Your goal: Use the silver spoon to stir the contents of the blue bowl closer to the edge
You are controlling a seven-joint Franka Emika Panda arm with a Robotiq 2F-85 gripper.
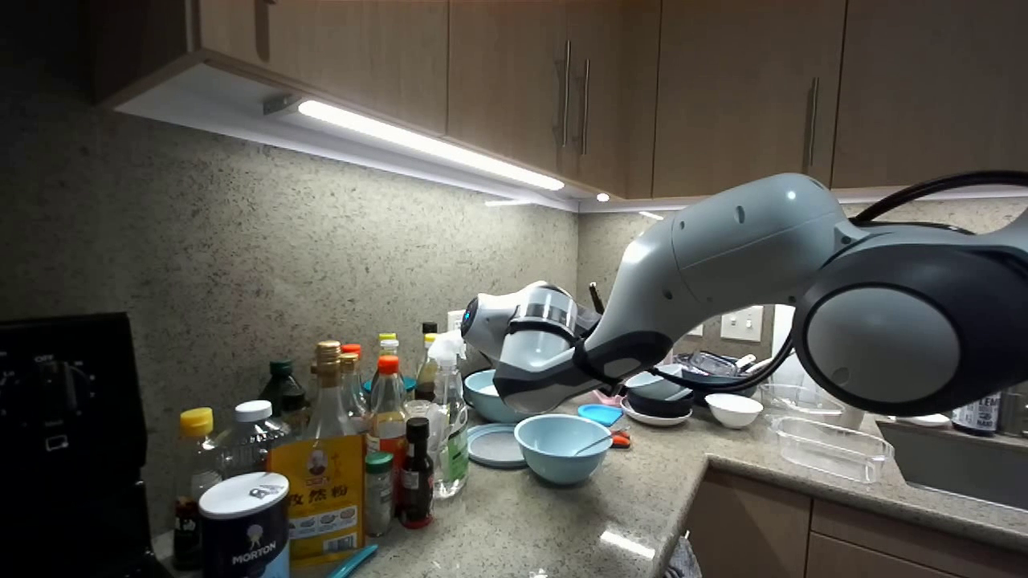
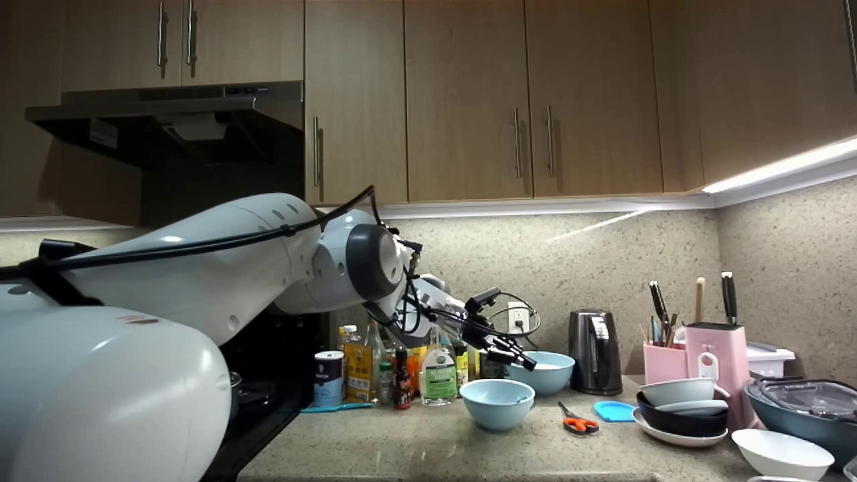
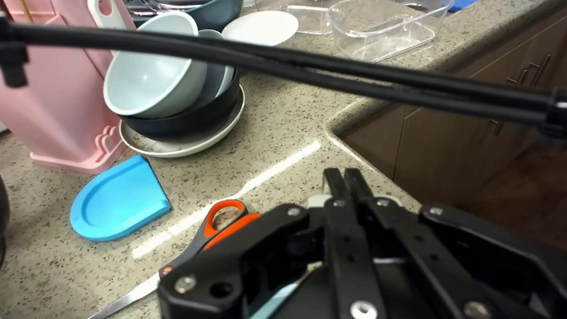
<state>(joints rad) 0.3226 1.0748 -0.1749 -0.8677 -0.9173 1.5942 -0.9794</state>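
Two light-blue bowls stand on the counter. The blue bowl [image 1: 554, 466] nearer the counter edge also shows in an exterior view [image 2: 495, 414]. The silver spoon [image 1: 593, 445] leans inside it, its handle against the rim; only a bit of the spoon [image 2: 522, 399] shows in an exterior view. The bowl's contents are not visible. My gripper [image 2: 525, 361] is above the counter, to the upper right of this bowl in that view. In the wrist view its fingers [image 3: 347, 177] are almost together with nothing seen between them. A pale-blue strip [image 3: 277, 299], perhaps a bowl rim, shows below them.
The second light-blue bowl [image 2: 546, 375] stands behind. Orange-handled scissors [image 3: 208, 235], a bright-blue flat piece [image 3: 117, 199] and stacked bowls [image 3: 150, 84] lie beyond. Bottles [image 1: 385, 417] line the wall. The kettle [image 2: 596, 351] and pink knife block [image 2: 720, 368] stand at the back.
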